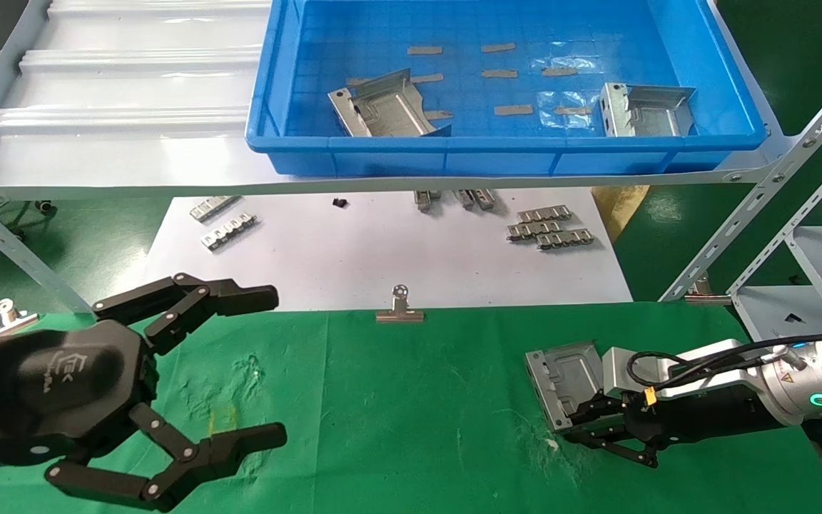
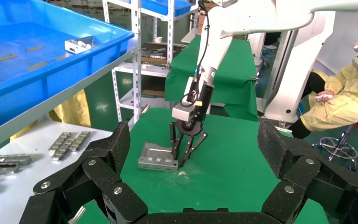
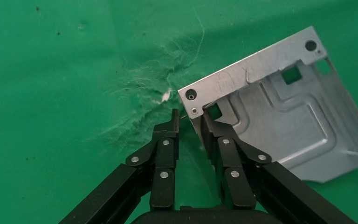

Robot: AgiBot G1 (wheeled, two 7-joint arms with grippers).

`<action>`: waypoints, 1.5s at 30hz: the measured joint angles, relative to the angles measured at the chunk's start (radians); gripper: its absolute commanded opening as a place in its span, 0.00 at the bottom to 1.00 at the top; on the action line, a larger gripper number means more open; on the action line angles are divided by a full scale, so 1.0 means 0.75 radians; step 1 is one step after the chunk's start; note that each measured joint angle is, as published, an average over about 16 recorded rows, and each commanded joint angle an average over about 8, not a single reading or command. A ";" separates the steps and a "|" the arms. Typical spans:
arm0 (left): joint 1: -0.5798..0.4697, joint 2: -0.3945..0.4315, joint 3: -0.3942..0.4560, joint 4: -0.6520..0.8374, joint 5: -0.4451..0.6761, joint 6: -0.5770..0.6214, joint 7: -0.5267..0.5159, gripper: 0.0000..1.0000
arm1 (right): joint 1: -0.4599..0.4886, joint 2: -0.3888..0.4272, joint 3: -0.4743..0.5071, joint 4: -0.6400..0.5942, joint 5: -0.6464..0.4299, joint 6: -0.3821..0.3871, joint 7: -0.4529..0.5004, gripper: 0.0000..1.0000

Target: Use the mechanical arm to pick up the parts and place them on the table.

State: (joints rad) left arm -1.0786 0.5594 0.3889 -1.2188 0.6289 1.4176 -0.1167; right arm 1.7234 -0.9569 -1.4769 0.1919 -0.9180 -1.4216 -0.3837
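One silvery part lies flat on the green-clothed table at the right. It also shows in the left wrist view and in the right wrist view. My right gripper is low over the part's near corner, jaws slightly apart and straddling its bent-up edge. One finger rests inside the edge, and the other finger stands clear of it. Two more parts lie in the blue bin. My left gripper is wide open and empty at the front left.
The bin sits on a grey metal shelf overhanging a white paper sheet that bears toothed metal strips. A silver binder clip sits at the cloth's far edge. A shelving rack stands at the right. A seated person is beyond the table.
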 measured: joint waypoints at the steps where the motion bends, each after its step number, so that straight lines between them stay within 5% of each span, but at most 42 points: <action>1: 0.000 0.000 0.000 0.000 0.000 0.000 0.000 1.00 | 0.003 -0.002 0.002 -0.006 0.002 -0.007 -0.003 1.00; 21: 0.000 0.000 0.000 0.000 0.000 0.000 0.000 1.00 | 0.071 0.088 0.159 0.006 0.272 -0.226 0.078 1.00; 35: 0.000 0.000 0.000 0.000 0.000 0.000 0.000 1.00 | 0.024 0.116 0.236 0.080 0.303 -0.227 0.117 1.00; 45: 0.000 0.000 0.000 0.000 0.000 0.000 0.000 1.00 | -0.105 0.166 0.433 0.279 0.293 -0.208 0.210 1.00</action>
State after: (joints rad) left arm -1.0784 0.5592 0.3888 -1.2185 0.6288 1.4173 -0.1166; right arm 1.6446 -0.8327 -1.1524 0.4015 -0.6981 -1.5775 -0.2261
